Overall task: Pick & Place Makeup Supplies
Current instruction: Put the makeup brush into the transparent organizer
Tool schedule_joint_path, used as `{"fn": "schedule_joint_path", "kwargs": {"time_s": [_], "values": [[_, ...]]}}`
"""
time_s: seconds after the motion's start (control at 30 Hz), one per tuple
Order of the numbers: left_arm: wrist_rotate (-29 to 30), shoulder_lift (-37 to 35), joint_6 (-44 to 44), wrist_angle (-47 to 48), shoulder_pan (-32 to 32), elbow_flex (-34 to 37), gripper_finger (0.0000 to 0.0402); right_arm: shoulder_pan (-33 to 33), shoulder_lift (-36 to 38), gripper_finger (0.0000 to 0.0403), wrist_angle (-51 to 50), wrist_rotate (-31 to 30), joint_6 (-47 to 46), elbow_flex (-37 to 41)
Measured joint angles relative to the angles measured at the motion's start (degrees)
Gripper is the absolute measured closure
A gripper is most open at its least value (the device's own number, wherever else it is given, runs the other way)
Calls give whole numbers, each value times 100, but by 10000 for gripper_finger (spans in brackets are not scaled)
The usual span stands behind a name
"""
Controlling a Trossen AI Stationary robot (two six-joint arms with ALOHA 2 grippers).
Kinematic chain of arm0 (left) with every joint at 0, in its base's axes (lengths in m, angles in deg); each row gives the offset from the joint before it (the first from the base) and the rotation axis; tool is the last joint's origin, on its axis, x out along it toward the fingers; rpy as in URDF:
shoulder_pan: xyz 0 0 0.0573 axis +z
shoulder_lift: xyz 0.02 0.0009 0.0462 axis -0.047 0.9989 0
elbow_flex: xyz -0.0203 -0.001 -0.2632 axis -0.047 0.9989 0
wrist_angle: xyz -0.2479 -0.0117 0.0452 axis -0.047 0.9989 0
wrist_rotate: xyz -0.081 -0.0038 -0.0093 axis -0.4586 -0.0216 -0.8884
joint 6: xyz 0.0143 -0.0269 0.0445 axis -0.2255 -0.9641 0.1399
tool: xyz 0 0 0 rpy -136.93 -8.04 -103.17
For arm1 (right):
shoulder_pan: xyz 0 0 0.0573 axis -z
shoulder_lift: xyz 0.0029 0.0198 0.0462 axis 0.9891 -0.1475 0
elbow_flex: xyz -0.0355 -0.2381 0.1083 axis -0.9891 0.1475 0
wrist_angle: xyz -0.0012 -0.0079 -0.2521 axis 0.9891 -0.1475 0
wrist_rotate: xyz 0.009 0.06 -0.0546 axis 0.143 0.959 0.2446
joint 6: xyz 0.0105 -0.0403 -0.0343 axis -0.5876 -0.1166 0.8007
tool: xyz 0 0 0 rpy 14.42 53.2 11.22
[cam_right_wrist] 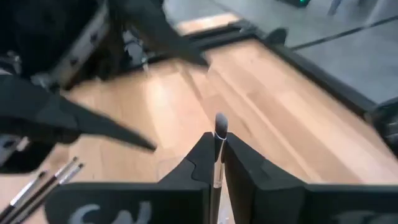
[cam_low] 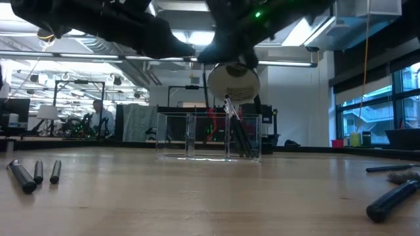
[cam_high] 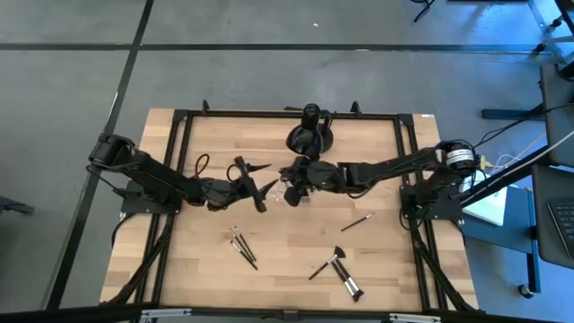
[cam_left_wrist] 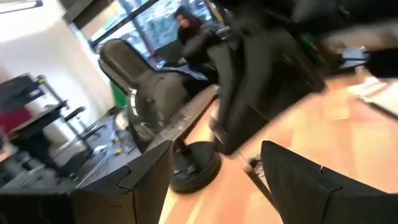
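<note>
Right gripper (cam_right_wrist: 214,163) is clamped on a thin makeup brush (cam_right_wrist: 219,134), handle pinched between both fingers, pale tip poking out past them. In the high view the right gripper (cam_high: 296,172) sits at the organiser tray (cam_high: 289,194), mid-table. Left gripper (cam_high: 254,181) hangs just beside the tray on its left-arm side, fingers spread wide, nothing between them; left wrist view shows the two dark fingers (cam_left_wrist: 140,177) apart with the right gripper and its brush beyond them.

Organiser tray (cam_low: 209,136) in the low view is clear plastic with compartments; a few dark brushes (cam_low: 237,131) lean inside one end compartment. Which gripper hovers over it there is hard to tell, both arms are dark shapes cut off at the frame edge.

Loose brushes relative to the tray: a small cluster (cam_high: 242,244) nearer the front edge on the left-arm side, one single brush (cam_high: 357,222) on the right-arm side, two thicker ones (cam_high: 339,269) farther toward the front edge. A large black rounded object (cam_high: 310,131) stands behind the tray.

No readable writing; pale marks on the right gripper body in its wrist view are cut off and illegible. Both wrist views are motion-blurred.
</note>
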Motion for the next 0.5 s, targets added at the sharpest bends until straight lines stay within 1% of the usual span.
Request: {"fn": "schedule_joint_path", "kwargs": {"time_s": [0.07, 0.13, 0.2, 0.33, 0.5], "values": [[246, -115, -80, 165, 1, 0, 159, 78, -245, 376, -169, 121, 4, -209], [537, -224, -169, 276, 1, 0, 159, 130, -471, 376, -580, 163, 4, -476], [705, -349, -191, 496, -7, 0, 160, 149, -688, 376, -1065, 161, -10, -767], [845, -573, -200, 841, -92, 0, 161, 147, -959, 370, -1806, 141, -161, -1194], [959, -730, -204, 1021, -195, 0, 162, 147, -1024, 347, -2109, 163, -491, -1330]]}}
